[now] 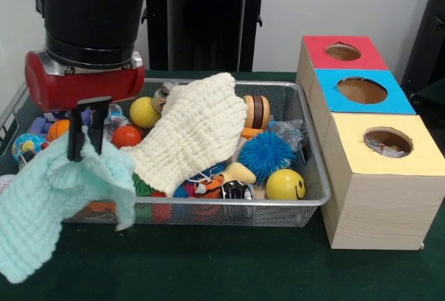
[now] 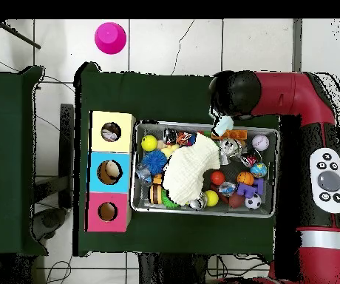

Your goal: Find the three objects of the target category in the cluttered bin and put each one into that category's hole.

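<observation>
Up front, our gripper (image 1: pixel 85 144) is pinching a mint cloth (image 1: pixel 52 200) at the bin's (image 1: pixel 306 200) nine o'clock; overhead, the arm is hiding most of it.

Green-covered table on a white tiled floor

A dark green cloth (image 1: pixel 229 270) covers the table. A pale wall (image 1: pixel 348 2) stands behind it. From above, white floor tiles (image 2: pixel 173 41) surround the table, a pink cup (image 2: pixel 110 37) sits on them, and thin cables (image 2: pixel 55 177) trail alongside.
</observation>
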